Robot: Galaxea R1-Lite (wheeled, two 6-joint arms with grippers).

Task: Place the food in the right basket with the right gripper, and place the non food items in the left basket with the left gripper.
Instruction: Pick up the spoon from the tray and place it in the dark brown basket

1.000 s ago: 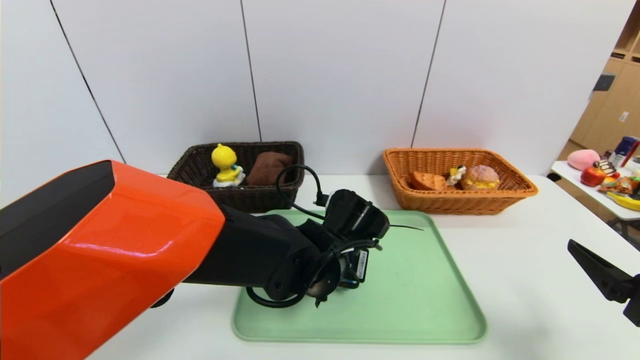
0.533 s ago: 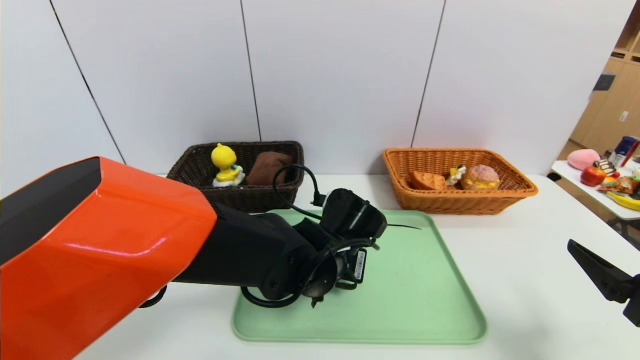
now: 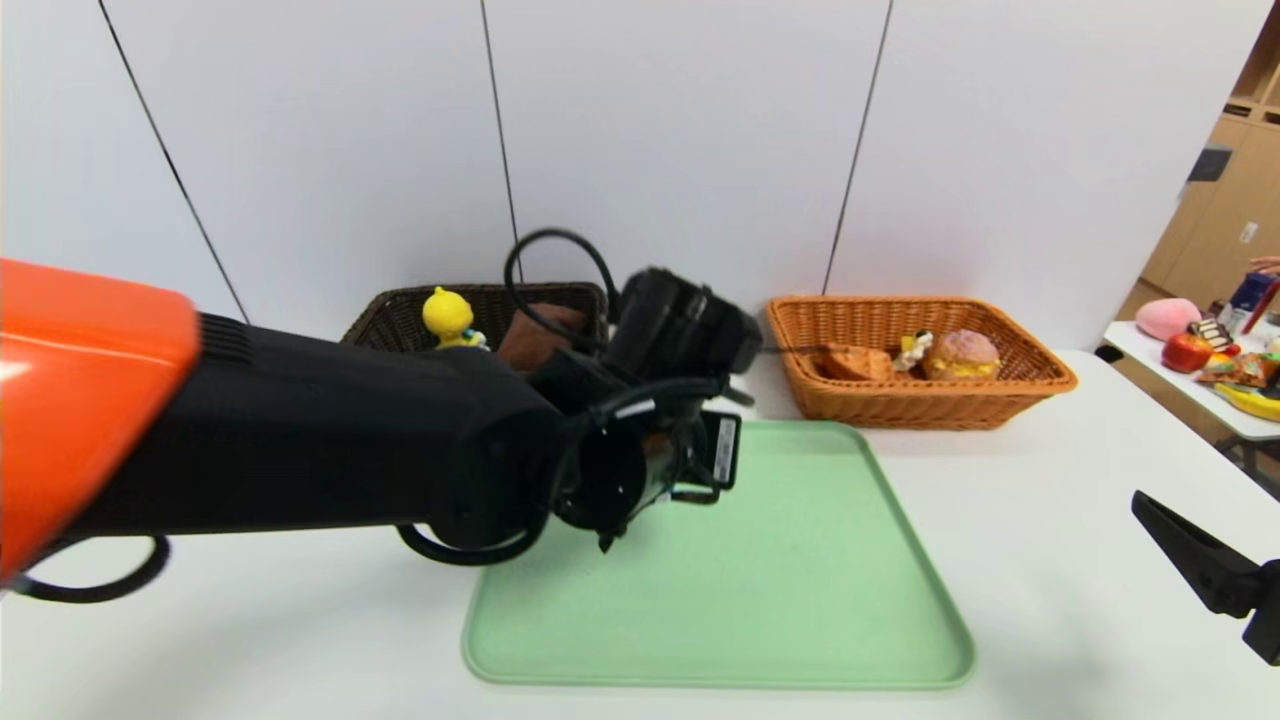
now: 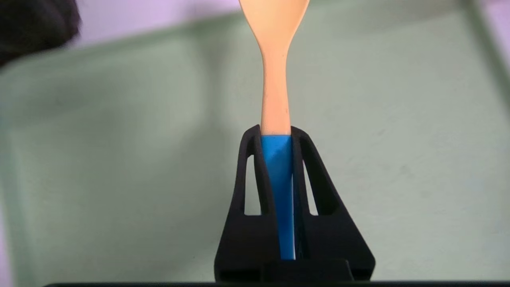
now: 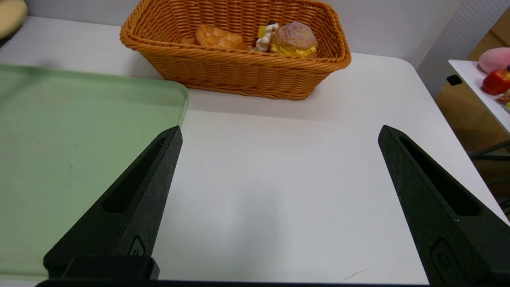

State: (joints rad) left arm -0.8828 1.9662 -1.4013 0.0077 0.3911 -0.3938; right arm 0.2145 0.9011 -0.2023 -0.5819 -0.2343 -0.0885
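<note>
Nearest, at the table's right edge, the right gripper (image 5: 279, 199) is parked low over the white table (image 5: 279, 179), fingers spread wide and holding nothing. Over the pale green plastic tray (image 3: 800, 600), the left gripper (image 4: 277, 131) is clamped on the blue handle of the yellow spoon (image 4: 275, 79), its bowl pointing forward above the tray. Beyond, the dark brown woven left basket (image 3: 385, 310) holds the yellow duck toy (image 3: 447, 315) and folded brown towel (image 3: 535, 335); the orange-tan wicker right basket (image 3: 1010, 385) holds the waffle wedge (image 3: 850, 362) and pinkish bun (image 3: 962, 355). The step appears to be carrying the spoon; next, the left arm should swing over the dark basket and let go.
</note>
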